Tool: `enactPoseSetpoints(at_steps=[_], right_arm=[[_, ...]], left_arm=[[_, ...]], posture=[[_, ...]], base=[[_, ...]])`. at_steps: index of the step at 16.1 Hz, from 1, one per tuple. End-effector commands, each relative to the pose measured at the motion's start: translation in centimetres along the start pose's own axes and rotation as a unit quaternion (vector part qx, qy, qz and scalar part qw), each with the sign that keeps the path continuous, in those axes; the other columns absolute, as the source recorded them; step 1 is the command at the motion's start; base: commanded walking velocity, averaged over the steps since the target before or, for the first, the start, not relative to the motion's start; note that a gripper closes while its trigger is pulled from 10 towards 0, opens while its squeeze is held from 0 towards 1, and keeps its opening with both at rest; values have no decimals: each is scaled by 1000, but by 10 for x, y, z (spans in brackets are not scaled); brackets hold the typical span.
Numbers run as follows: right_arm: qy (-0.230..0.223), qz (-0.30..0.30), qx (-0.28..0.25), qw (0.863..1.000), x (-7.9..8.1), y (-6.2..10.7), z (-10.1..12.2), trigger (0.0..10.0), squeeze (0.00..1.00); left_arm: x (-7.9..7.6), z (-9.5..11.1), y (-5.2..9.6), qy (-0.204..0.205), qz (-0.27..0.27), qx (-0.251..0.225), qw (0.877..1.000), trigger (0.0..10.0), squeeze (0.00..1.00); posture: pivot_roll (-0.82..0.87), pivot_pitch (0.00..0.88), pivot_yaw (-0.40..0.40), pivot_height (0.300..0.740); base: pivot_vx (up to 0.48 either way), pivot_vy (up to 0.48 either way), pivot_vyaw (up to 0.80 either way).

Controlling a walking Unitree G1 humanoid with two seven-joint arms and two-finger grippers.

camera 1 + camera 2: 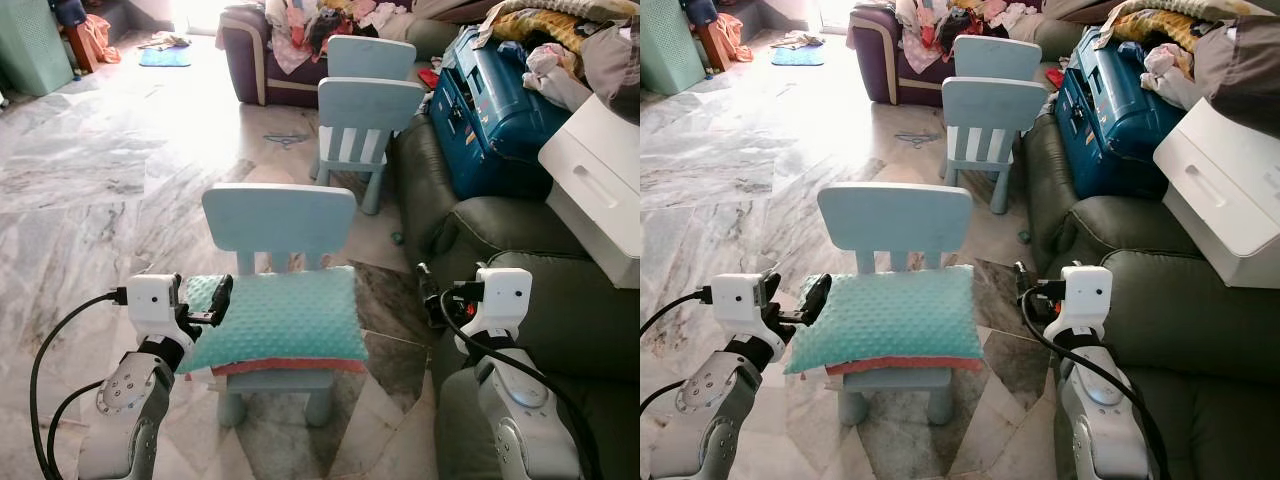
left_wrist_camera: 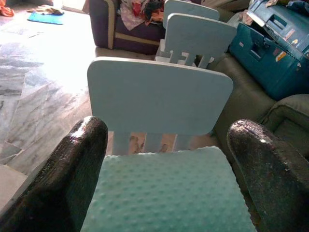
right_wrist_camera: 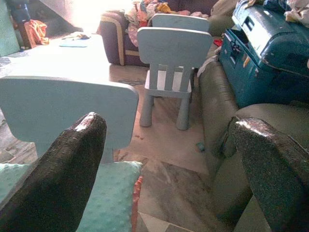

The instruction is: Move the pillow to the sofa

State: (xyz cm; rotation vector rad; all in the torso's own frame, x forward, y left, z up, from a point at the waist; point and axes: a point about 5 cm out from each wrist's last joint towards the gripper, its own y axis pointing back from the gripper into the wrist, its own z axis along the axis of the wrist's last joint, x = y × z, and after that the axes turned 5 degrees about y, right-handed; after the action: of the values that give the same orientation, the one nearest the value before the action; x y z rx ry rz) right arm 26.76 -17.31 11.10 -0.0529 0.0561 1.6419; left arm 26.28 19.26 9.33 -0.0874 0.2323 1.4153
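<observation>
1. My left gripper (image 1: 222,302) hovers with its fingers apart at the pillow's (image 1: 275,320) near left edge; my right gripper (image 1: 432,298), fingers also spread, hangs just off its right side.
2. The pillow lies on the small blue chair (image 1: 280,214), ungrasped.
3. Next I judge both must close in, then carry it to the sofa (image 1: 520,300).

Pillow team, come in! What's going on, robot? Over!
Left tool open at the pillow edge. Right tool open beside it. Pillow on small blue chair, not yet held. Sofa right; white box on it.
</observation>
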Motion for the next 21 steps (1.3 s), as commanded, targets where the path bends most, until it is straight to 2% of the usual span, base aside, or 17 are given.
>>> enactPoseSetpoints(at_steps=[1,3,21], right_arm=[[2,2,-1,1000,-1,-1,0,10000,0],[2,4,-2,1000,0,-1,1,10000,0],[5,13,-3,1000,1,-2,1,10000,0]], left_arm=[[-4,4,-1,0,-11,-11,1000,10000,0],[-2,5,0,18,-9,-17,1000,10000,0],[-4,2,0,19,-8,-14,1000,10000,0]], posture=[[-45,67,-47,740],[-45,65,-47,740],[-47,70,-54,740]], base=[[0,0,0],[120,0,0],[353,0,0]])
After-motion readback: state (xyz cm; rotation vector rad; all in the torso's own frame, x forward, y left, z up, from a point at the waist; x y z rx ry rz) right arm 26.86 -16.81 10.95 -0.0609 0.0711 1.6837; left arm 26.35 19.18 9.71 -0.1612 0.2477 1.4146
